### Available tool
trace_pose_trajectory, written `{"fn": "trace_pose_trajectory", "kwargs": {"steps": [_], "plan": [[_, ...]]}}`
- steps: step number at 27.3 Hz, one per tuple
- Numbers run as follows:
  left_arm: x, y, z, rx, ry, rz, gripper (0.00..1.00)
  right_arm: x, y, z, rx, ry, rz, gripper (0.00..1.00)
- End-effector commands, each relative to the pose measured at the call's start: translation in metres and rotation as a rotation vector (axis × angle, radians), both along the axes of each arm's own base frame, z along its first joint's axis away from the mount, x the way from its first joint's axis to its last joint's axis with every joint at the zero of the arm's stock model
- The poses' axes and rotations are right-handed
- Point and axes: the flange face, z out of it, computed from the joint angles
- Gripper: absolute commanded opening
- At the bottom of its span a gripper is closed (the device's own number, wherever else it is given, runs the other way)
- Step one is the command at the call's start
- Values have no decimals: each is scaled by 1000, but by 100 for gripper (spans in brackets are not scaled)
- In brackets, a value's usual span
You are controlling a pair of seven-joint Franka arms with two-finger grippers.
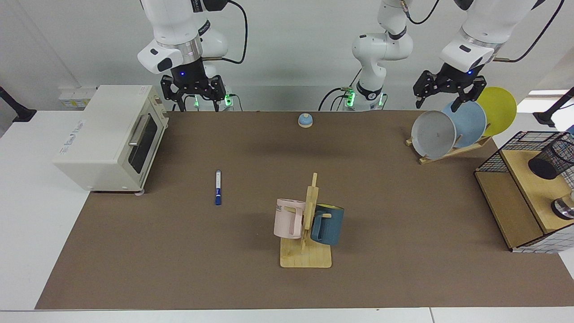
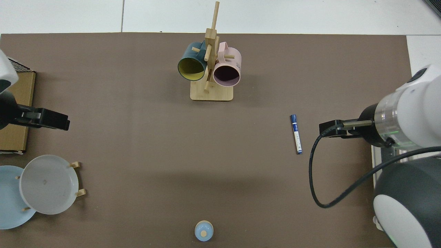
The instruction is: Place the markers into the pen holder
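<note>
In the facing view I see the marker (image 1: pixel 218 187) lying flat on the brown worktop (image 1: pixel 403 202) at left of centre, blue cap toward the lower edge of the frame, nothing touching it. The pen holder (image 1: pixel 550 160) stands tilted on a wooden shelf (image 1: pixel 533 188) inside a wire-grid basket (image 1: pixel 511 148) at the far right edge, well apart from the marker. The right tool (image 1: pixel 197 106) hangs at upper left, above the rear edge of the worktop and beside the toaster oven (image 1: pixel 112 139); its fingers are spread wide and hold nothing. The left tool (image 1: pixel 437 104) hangs at upper right, just over the plate rack (image 1: pixel 453 150) with its grey, blue and yellow plates; its fingers are also spread wide and empty. A mug tree (image 1: pixel 309 224) with a pink mug (image 1: pixel 289 218) and a dark blue mug (image 1: pixel 328 224) stands at lower centre, and a small blue bell (image 1: pixel 305 120) sits at upper centre. In the top view I see the marker (image 2: pixel 296 134) at right of centre, cap toward the upper edge. The right arm enters from the right edge, near the marker but clear of it; the left arm enters at the left edge above the plates (image 2: pixel 48 184). I cannot tell finger spacing in this view. The mug tree (image 2: pixel 211 69) is at upper centre and the bell (image 2: pixel 204 230) at the lower edge.
</note>
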Motion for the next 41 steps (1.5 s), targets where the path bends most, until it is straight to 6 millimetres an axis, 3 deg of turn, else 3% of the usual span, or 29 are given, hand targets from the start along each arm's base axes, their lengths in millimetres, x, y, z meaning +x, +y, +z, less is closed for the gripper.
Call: {"fn": "trace_pose_trajectory", "kwargs": {"steps": [1,31,41], "plan": [[-7,5,2,2,5,12,100,-8,-8,-2,-16,18,24,100],[-6,20,2,2,3,37,100,-13,5,0,6,17,38,100],[-6,19,2,0,4,40,100,-7,6,-17,9,3,44,100]]}}
